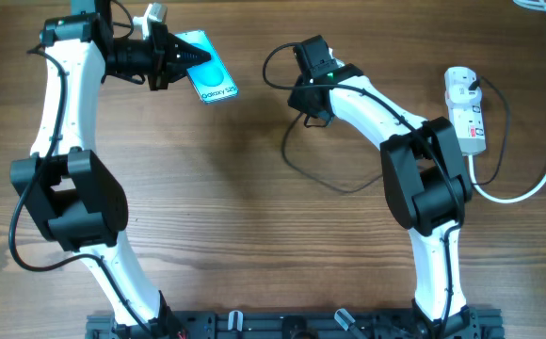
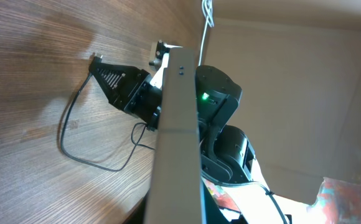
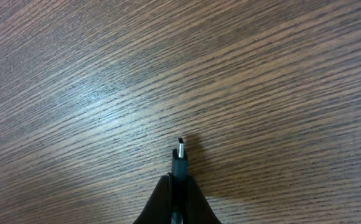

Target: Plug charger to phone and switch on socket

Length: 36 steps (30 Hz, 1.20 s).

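Right claw (image 3: pixel 179 182) pinches the charger (image 3: pixel 180 164), tip jutting just ahead.

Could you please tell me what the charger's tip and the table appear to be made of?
Charger tip: a silvery plug that glints, likely metal, in a matte black sleeve, probably plastic. Table: brown wood grain with soft sheen; solid wood or laminate, cannot tell.
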Each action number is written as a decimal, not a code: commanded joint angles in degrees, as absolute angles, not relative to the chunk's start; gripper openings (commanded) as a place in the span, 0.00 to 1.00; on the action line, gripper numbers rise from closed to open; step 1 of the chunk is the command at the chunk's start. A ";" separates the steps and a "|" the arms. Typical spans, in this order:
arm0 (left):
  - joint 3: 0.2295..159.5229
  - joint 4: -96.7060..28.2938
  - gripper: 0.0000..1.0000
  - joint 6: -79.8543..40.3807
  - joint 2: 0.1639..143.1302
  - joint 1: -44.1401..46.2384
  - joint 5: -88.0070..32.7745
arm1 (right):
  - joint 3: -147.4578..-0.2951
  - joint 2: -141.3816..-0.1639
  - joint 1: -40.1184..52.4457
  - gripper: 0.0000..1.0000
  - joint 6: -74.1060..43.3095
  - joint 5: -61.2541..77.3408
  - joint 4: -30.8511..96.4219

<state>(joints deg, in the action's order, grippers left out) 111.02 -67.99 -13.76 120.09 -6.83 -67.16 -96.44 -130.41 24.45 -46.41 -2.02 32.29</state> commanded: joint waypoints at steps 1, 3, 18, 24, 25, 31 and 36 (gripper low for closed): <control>111.77 -68.10 0.04 -12.38 118.83 -6.85 -68.29 | -95.44 -132.94 24.45 0.05 -41.08 2.74 33.21; 111.77 -68.47 0.04 -12.38 118.83 -6.85 -68.29 | -95.79 -131.13 24.43 0.05 -37.43 5.61 36.67; 111.77 -69.28 0.04 -12.36 118.83 -6.85 -67.83 | -95.72 -131.35 26.04 0.05 -31.46 8.34 58.17; 111.77 -69.30 0.04 -12.36 118.83 -6.85 -67.83 | -95.72 -131.81 27.70 0.17 -31.48 8.27 59.61; 111.77 -69.36 0.04 -12.36 118.83 -6.85 -67.83 | -95.72 -131.81 27.81 0.18 -31.53 7.92 59.61; 111.77 -70.15 0.04 -12.36 118.83 -6.85 -67.83 | -95.79 -131.44 27.79 0.04 -31.35 7.97 59.13; 111.77 -70.22 0.04 -12.34 118.83 -6.85 -66.00 | -95.79 -123.24 27.68 0.04 -24.36 12.05 55.11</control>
